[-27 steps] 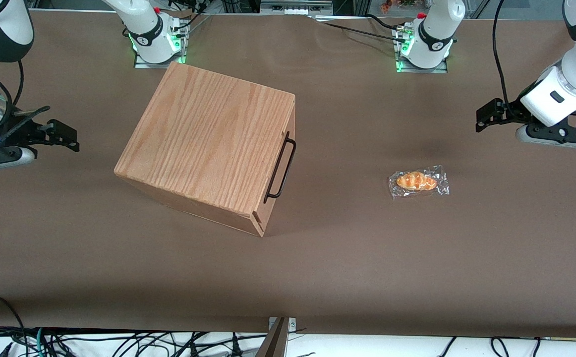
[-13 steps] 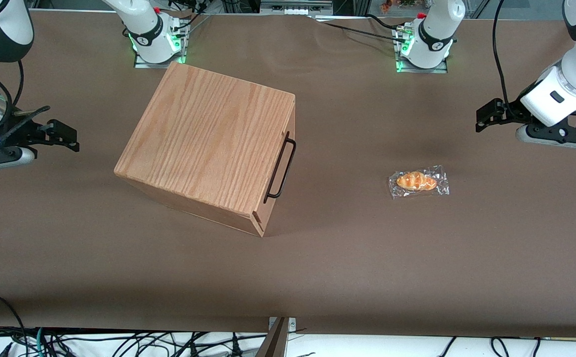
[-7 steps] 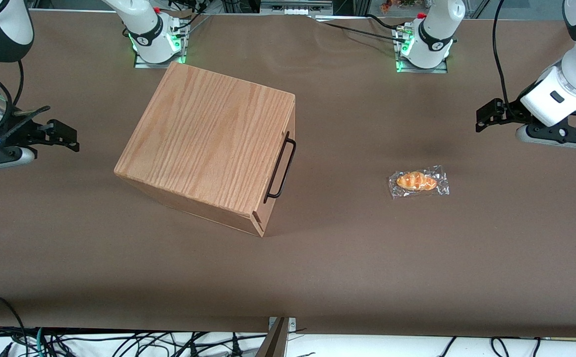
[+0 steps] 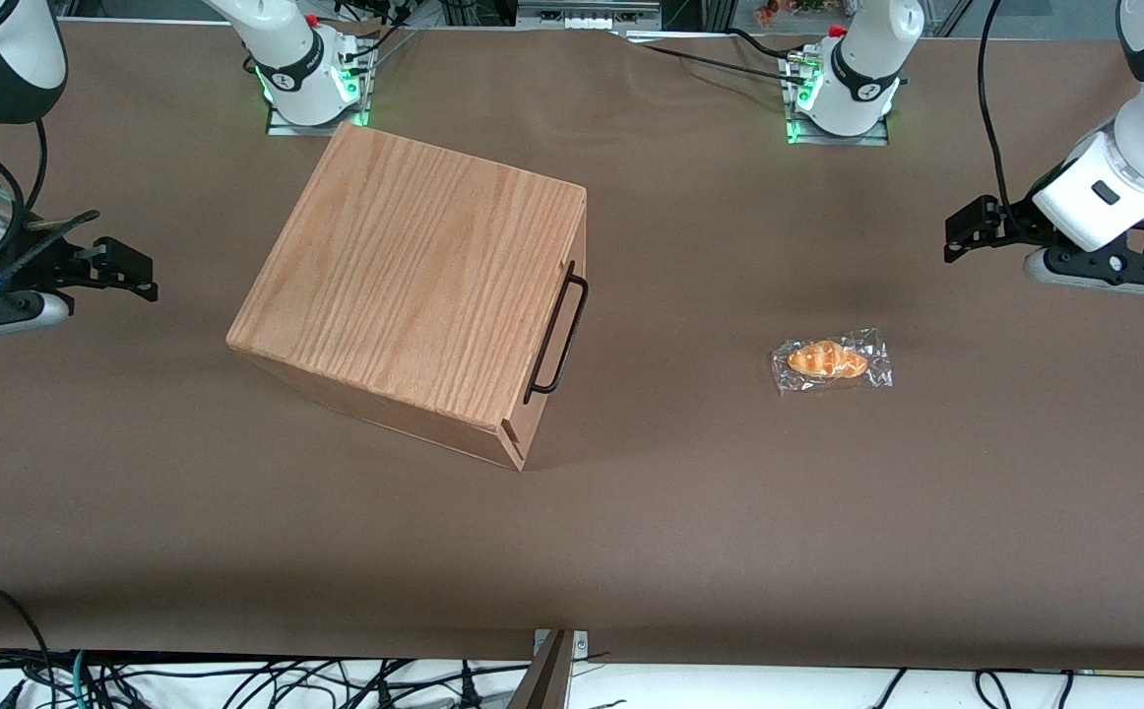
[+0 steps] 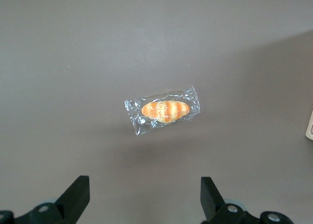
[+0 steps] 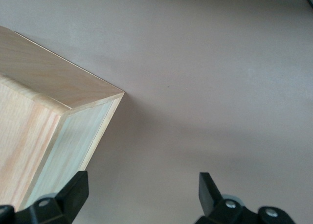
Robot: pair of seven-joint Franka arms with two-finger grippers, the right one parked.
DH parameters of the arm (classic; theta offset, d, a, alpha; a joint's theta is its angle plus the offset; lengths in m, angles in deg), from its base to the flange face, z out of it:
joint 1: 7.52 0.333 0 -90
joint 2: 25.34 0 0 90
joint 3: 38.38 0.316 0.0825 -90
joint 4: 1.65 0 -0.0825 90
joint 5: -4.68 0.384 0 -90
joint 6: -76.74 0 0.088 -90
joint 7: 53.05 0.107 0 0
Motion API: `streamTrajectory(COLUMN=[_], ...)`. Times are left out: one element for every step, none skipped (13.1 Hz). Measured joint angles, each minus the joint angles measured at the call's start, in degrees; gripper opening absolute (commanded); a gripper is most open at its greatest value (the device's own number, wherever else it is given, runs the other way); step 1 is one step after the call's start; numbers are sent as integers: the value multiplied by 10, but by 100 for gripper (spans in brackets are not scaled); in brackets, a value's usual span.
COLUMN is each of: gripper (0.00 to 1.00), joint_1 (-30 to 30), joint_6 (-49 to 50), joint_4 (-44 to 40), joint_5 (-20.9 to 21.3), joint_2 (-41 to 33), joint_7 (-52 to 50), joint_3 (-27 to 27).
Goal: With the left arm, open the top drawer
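The top drawer [image 4: 560,325] is sitting fully closed in the cabinet [image 4: 414,286], its black handle [image 4: 556,333] facing the working arm's end of the table, and no gap is showing along its front. Nothing on the table is differing from the earlier front views: cabinet, handle and bun are lying as they were, and the left arm [image 4: 1123,167] is shifting only by a hair, if at all. The task is therefore judged to be at its very start, with the approach to the handle not yet begun. The gripper [image 4: 956,236] is hanging above the table well apart from the cabinet, toward the working arm's end, holding nothing; in the wrist view its fingers [image 5: 78,194] are standing wide apart over the wrapped bun [image 4: 831,360]. That bun is lying between cabinet and gripper, a little nearer the camera than the handle, and it is judged to sit close to the direct path to the handle. Count: one cabinet, one handle showing, one visible drawer front, one wrapped bun, one working gripper.
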Motion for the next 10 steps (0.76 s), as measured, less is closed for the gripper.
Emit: streamTrajectory(gripper=[100, 100, 100, 100, 100, 100, 100, 100, 100, 100], joint_1=[-1, -4, -9, -17, -27, -41, -59, -81, -101, -117], joint_6=[3, 6, 8, 9, 8, 6, 4, 4, 4, 5], joint_4=[1, 2, 4, 3, 2, -7, -26, -49, -69, -87], joint_5=[0, 0, 0, 0, 0, 0, 0, 0, 0, -2], joint_2=[1, 4, 11, 21, 32, 47, 62, 79, 94, 109], joint_7=[2, 4, 6, 6, 6, 6, 6, 5, 2, -4], joint_3=[0, -2, -6, -10, -14, -19, -23, -26, -28, -30])
